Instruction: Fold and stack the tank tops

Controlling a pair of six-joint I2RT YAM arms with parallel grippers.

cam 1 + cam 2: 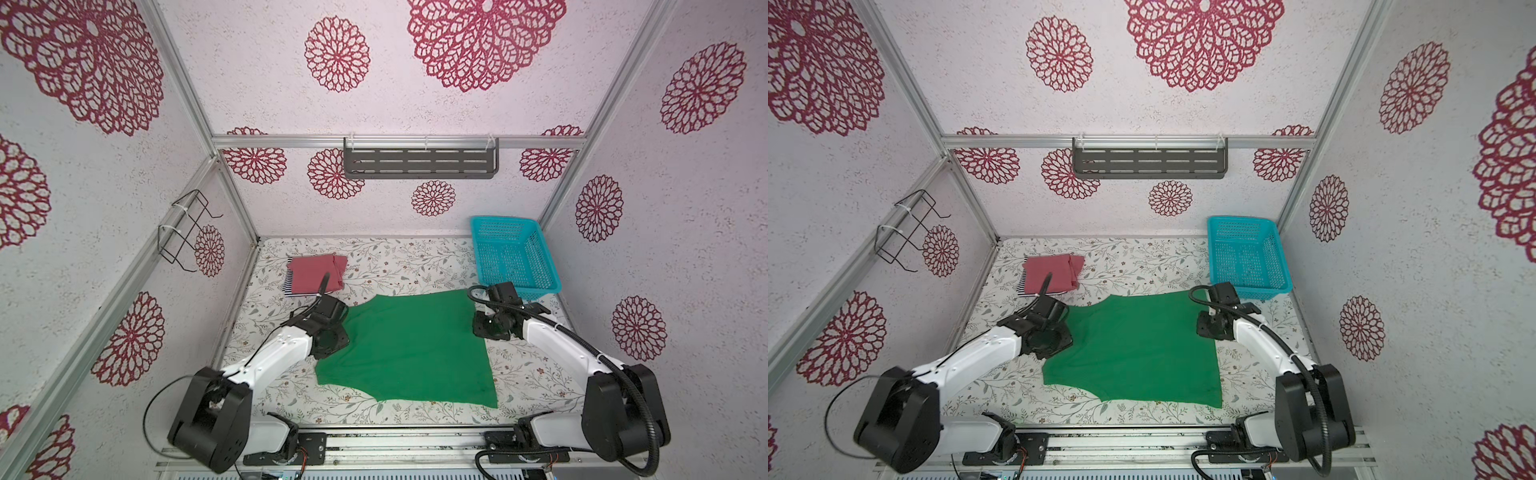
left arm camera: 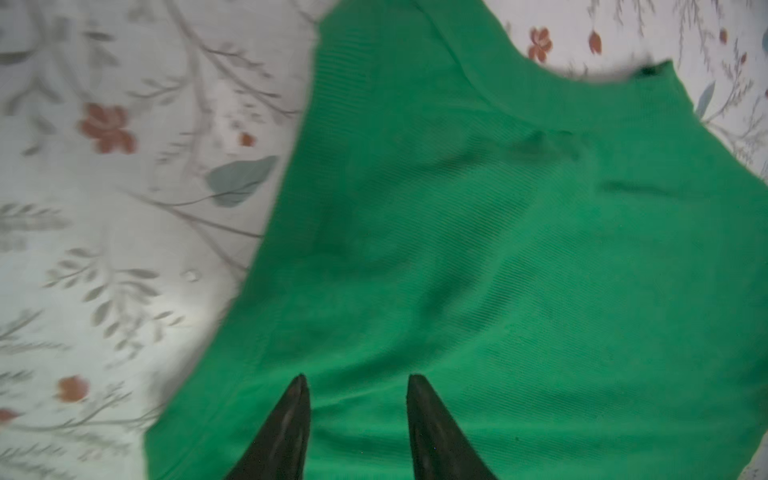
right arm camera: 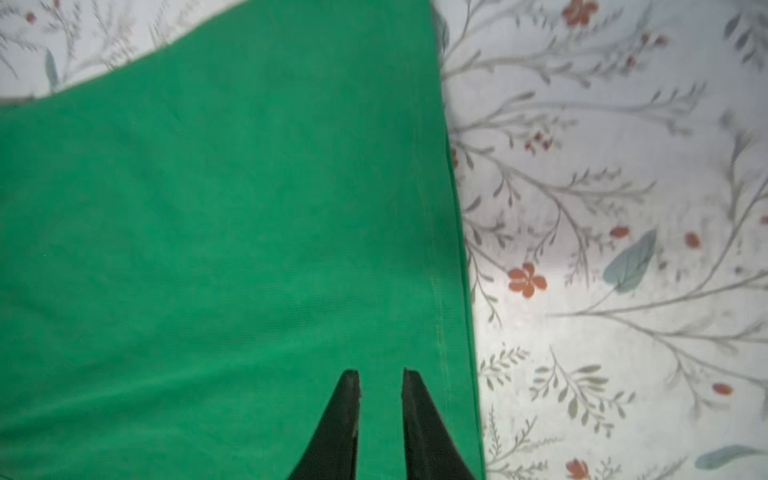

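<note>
Left jaws half-wide, right jaws narrow, both empty over flat green tank top point(image 1: 407, 349).

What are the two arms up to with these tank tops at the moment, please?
The robot is folding tank tops. The green tank top lies spread flat on the table, not yet folded. The left gripper and right gripper hover over its opposite ends, jaws apart, gripping nothing. The red-pink top is already folded and sits on the striped top at the far left.
</note>
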